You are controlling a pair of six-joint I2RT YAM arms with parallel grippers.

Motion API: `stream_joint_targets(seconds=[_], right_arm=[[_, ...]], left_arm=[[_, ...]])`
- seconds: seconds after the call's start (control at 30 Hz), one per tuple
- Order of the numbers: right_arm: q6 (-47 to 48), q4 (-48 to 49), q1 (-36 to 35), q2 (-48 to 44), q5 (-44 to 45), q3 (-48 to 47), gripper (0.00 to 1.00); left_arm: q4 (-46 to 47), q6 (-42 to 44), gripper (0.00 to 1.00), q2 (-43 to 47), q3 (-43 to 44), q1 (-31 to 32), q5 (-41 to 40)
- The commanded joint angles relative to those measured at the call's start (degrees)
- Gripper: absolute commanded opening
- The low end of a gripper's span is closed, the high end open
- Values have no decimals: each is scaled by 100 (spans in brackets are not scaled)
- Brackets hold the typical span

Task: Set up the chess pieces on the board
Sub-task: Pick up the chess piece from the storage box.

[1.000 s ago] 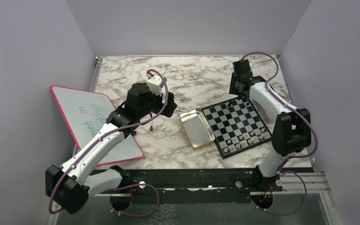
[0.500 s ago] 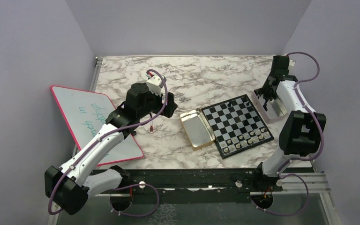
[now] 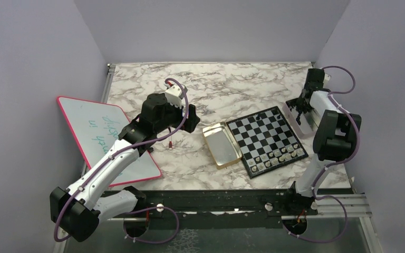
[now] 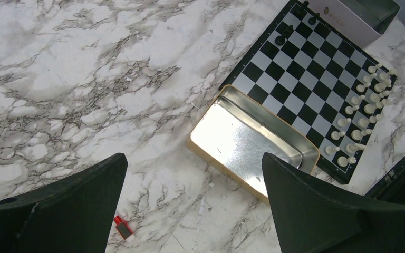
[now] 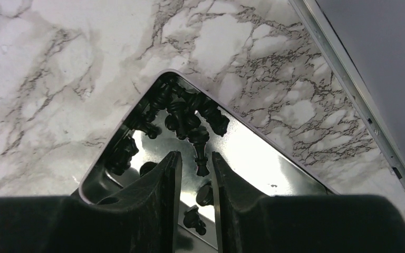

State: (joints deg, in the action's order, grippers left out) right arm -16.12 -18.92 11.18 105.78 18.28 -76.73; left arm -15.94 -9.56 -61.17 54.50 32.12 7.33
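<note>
The board lies right of centre; it also shows in the left wrist view. Pale chess pieces stand in two rows along its near edge. Up to three black pieces stand at its far corner. Several black pieces lie loose in a silver tin right of the board. My right gripper hangs just over this tin, jaws a narrow gap apart, holding nothing. My left gripper is wide open and empty above bare marble.
An open gold tin lies against the board's left side. A small red object lies on the marble below my left gripper. A pink-rimmed whiteboard lies at the left. The table's right rail runs beside the silver tin.
My right arm has swung from the board's far corner to the silver tin at the right. A black piece stands where it was. The left arm has not moved.
</note>
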Motion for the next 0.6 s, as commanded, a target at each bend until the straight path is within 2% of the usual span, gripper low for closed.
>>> stream_joint_targets(seconds=[0.0, 0.2, 0.3, 0.57], right_arm=[[87, 158, 69, 277, -120, -207, 31], [100, 183, 103, 367, -95, -23, 32], [128, 174, 121, 483, -120, -43, 35], [222, 37, 126, 750, -213, -221, 33]], left_arm=[[74, 15, 99, 115, -11, 27, 138], [57, 16, 99, 51, -1, 31, 119], [48, 32, 99, 48, 1, 29, 153], [26, 66, 99, 55, 0, 31, 75]])
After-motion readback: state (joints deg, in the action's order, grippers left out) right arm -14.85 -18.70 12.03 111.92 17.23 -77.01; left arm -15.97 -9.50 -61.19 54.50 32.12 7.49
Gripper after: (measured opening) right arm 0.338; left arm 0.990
